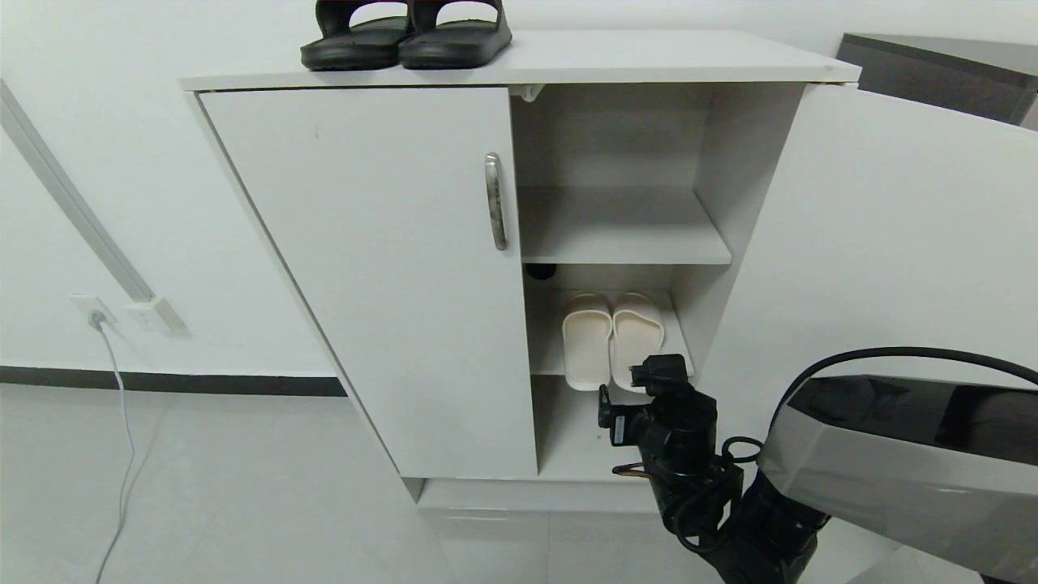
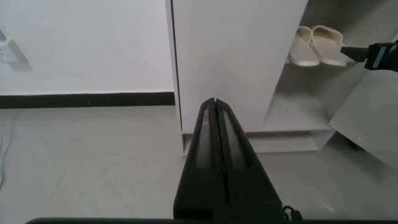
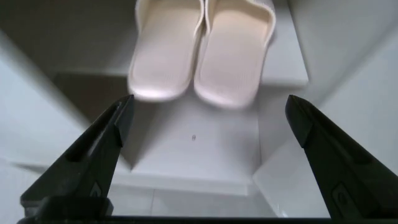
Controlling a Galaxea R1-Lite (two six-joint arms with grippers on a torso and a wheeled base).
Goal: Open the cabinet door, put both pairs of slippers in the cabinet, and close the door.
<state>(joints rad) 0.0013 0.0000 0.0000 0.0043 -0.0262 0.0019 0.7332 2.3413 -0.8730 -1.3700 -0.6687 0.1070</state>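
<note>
Right claw [image 3: 209, 107], spread empty before white slippers [image 3: 233, 56], should back straight out; black slippers [image 1: 405, 39] wait above. Left claw [image 2: 214, 109] closed.

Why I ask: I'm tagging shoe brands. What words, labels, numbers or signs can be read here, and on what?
No text can be read anywhere.
Black slippers, cream slippers, cabinet, wall socket: no print visible.
Tiny mark on the cabinet's bottom shelf: too small to read.
</note>
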